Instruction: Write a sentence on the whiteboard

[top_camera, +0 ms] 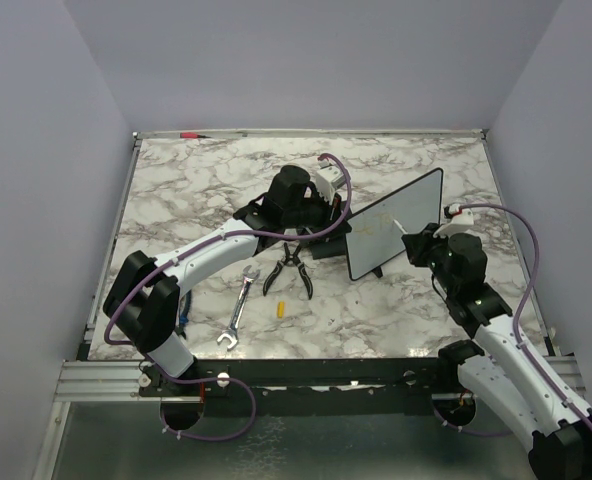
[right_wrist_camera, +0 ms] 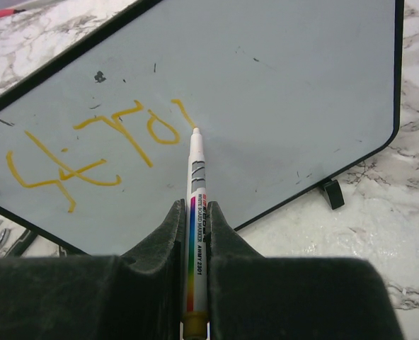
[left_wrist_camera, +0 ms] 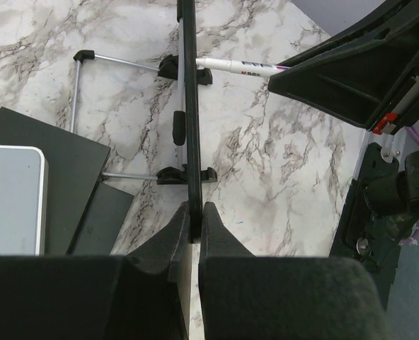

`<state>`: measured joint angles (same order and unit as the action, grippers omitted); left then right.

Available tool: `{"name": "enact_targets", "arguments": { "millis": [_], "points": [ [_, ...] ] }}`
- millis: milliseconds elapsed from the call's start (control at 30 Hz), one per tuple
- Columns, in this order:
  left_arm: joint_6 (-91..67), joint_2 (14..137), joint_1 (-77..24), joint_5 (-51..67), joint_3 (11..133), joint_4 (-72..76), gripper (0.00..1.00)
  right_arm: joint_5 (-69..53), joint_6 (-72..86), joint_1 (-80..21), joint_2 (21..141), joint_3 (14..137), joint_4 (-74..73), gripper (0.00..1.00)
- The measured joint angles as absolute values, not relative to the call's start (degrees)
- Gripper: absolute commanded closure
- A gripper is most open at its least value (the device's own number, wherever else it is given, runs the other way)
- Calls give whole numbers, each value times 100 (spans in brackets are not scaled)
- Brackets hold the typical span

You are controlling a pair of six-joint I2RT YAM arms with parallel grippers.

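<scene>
The right gripper [right_wrist_camera: 195, 210] is pressed together on a whiteboard marker [right_wrist_camera: 197, 170], pinching its barrel so that the white tip points away from the wrist. The tip sits at the face of the whiteboard [right_wrist_camera: 280, 85], just below the last yellow stroke; whether it actually touches cannot be told. The sentence [right_wrist_camera: 89, 152] is a short row of thick yellow marks across the left half of the board, ending beside the tip.

The left gripper [left_wrist_camera: 194, 214] is closed on the board's thin black frame, seen edge-on [left_wrist_camera: 189, 106] in the left wrist view, with one finger on each side. A wire stand [left_wrist_camera: 75, 78] with black feet props the board from behind.

From above, the whiteboard [top_camera: 396, 225] stands tilted on the marble table [top_camera: 206, 180], right of centre, between the two grippers. Just beside the left gripper lies a black block with a grey pad [left_wrist_camera: 11, 198]. Nearer the arm bases lie pliers [top_camera: 288, 268], a wrench [top_camera: 239, 310] and a small yellow piece [top_camera: 280, 309], all apart from the board.
</scene>
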<state>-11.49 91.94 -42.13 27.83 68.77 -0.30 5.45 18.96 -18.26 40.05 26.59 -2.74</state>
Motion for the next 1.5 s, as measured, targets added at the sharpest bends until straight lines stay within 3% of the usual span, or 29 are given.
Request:
{"name": "enact_targets", "arguments": {
  "millis": [1500],
  "points": [
    [-1149,9194,-4211,2779,6879,-34,100,934,1896,-1826,4233,2908,-82,99]
  ]
}}
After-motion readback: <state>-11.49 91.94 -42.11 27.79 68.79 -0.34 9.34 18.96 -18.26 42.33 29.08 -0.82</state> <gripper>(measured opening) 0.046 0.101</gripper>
